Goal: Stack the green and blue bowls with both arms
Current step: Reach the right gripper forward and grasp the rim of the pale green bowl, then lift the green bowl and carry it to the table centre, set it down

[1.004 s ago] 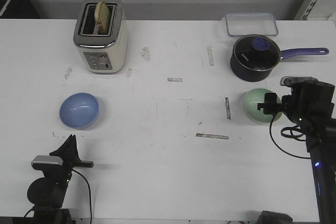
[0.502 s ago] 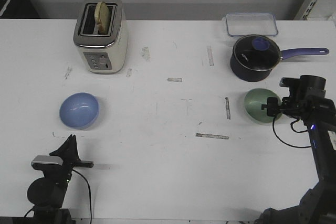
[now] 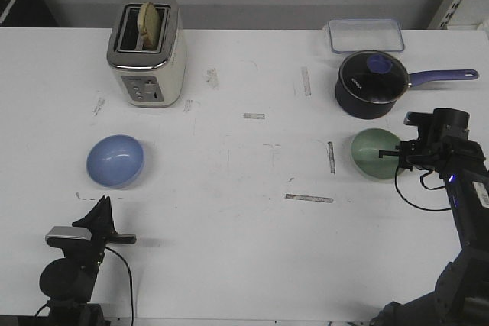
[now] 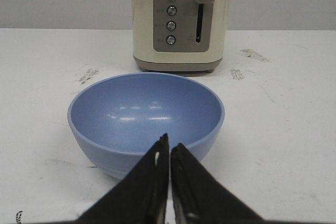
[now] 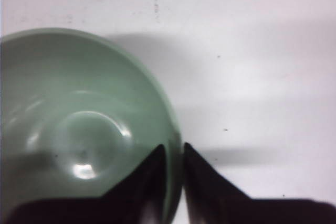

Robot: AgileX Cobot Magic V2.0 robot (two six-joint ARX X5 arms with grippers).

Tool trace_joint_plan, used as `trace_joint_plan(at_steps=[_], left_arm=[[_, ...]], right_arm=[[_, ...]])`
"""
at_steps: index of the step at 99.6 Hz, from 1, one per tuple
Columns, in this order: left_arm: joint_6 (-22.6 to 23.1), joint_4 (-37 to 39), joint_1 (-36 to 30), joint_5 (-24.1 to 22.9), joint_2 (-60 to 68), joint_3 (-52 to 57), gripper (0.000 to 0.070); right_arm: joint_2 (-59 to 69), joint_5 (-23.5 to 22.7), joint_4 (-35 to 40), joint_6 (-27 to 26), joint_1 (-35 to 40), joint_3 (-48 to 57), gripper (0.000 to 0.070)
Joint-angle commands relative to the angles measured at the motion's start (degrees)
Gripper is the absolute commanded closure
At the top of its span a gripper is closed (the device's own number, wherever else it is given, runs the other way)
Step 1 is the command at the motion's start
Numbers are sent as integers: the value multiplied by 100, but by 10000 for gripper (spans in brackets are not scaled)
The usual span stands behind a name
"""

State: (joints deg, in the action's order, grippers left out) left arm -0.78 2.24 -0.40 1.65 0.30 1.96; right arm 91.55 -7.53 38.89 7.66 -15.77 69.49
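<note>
The periwinkle blue bowl (image 3: 114, 161) sits upright on the white table at the left; it fills the middle of the left wrist view (image 4: 146, 114). My left gripper (image 3: 102, 205) is shut and empty, its tips (image 4: 169, 141) just short of the bowl's near wall. The mint green bowl (image 3: 373, 152) is at the right, in front of the saucepan, and shows in the right wrist view (image 5: 79, 124). My right gripper (image 3: 393, 153) is shut on its right rim (image 5: 173, 150), one finger inside and one outside.
A cream toaster (image 3: 147, 51) with bread stands behind the blue bowl, also in the left wrist view (image 4: 181, 19). A navy lidded saucepan (image 3: 371, 84) with a purple handle is just behind the green bowl. A clear lidded box (image 3: 366, 35) is at the back right.
My right arm has swung its wrist lower and closed on the green bowl's rim; the bowl has shifted slightly left. The left arm and blue bowl have not moved.
</note>
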Motion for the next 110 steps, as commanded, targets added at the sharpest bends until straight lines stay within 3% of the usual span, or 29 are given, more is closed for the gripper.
trace_joint_plan(at_steps=[1,17,28,37,51,83,110], left_arm=[[7,66,-4,7,-11,-120,698],[9,66,-4,7,-11,-118,698],[7,66,-2,7,-11,-118,698],[7,70,-4,7,-11,-118,698],[7,70,-4,7,-11,-120,698],[7,63,-4,7,-11,-118,698],[7,66,-4,7,-11,-118,698]], right_arm=[[83,0,-37,35,0,146,700],[-166,-37,17,20,7,420,700],[-466,-420,131,-42,140,730,700],[-702,-796,264,-236,424,990,700],[-938,-1025,315,-396,1180,1106,700],[-442,-1025,487,-485,3550,1104,700],[542,-723,323,-463,4439,1104,700]])
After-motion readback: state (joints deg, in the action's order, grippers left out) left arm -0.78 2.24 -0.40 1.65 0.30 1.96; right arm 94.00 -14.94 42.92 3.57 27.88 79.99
